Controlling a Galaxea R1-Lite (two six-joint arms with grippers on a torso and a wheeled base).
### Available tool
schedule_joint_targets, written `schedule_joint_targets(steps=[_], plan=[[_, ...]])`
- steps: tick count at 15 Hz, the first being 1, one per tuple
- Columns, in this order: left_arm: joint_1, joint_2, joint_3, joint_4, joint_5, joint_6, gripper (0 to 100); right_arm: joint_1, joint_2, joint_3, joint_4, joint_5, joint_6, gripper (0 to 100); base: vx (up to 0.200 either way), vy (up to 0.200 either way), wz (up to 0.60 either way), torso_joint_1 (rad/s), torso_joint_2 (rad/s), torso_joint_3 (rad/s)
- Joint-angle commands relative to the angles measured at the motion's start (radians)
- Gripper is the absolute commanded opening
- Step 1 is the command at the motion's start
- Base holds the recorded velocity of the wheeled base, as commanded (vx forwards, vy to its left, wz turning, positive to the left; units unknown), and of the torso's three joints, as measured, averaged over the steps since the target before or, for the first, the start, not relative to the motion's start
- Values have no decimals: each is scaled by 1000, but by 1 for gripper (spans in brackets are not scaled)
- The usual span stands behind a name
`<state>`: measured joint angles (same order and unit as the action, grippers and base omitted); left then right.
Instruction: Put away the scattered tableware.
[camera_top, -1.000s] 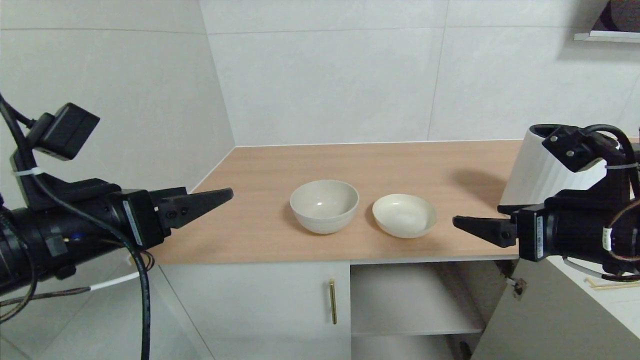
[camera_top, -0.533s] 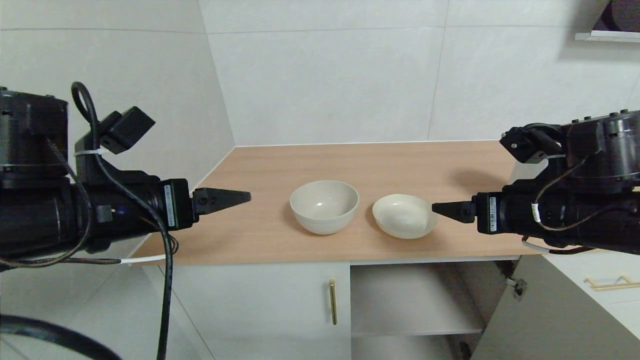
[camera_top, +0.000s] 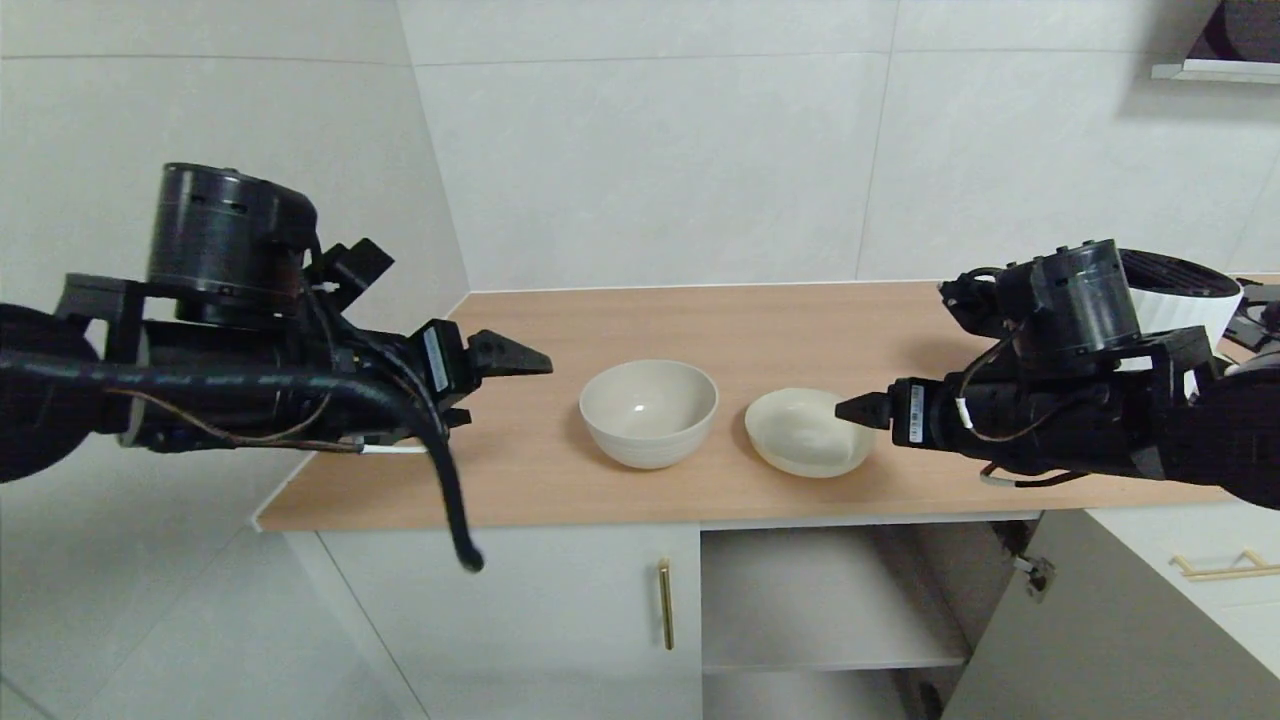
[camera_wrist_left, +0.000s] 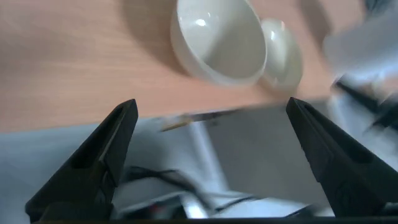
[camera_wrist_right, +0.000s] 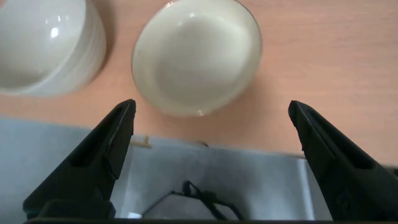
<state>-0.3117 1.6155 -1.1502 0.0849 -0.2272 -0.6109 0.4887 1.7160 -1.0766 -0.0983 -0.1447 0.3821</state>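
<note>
Just beside the spread right tool (camera_top: 848, 409) sits the shallow bowl (camera_top: 805, 432).

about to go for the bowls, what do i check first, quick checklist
1. Right gripper open: ok, jaws spread wide.
2. Right gripper lined up with the shallow bowl: ok, the bowl sits just ahead, between the finger lines.
3. Left gripper open: ok, and the deep bowl lies ahead of it.
4. Bowls upright and apart: ok, a strip of counter shows between them.
5. Cabinet below open: ok, door swung aside, shelf showing.
6. Right fingers low enough to catch the rim: cannot tell.
</note>
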Motion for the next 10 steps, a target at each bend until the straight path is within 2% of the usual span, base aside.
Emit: schedule_joint_targets(steps=[1, 2, 5, 6, 8, 10], plan=[[-9, 132, -82, -2, 5, -101, 100, 1, 56, 0, -54, -24, 3, 100, 0, 0, 0, 0, 0, 0], [-12, 155, -98, -2, 6, -122, 100, -1, 68, 1, -83, -42, 4, 100, 0, 0, 0, 0, 0, 0], [-23, 204, -120, -4, 22, -130, 100, -1, 79, 7, -95, -50, 12, 100, 0, 0, 0, 0, 0, 0], [-32, 225, -128, -5, 49, -139, 100, -1, 79, 9, -95, -50, 12, 100, 0, 0, 0, 0, 0, 0], [-55, 277, -166, -5, 143, -173, 100, -1, 77, 10, -100, -50, 12, 100, 0, 0, 0, 0, 0, 0], [-70, 319, -184, -5, 181, -179, 100, -1, 77, 10, -100, -50, 12, 100, 0, 0, 0, 0, 0, 0]])
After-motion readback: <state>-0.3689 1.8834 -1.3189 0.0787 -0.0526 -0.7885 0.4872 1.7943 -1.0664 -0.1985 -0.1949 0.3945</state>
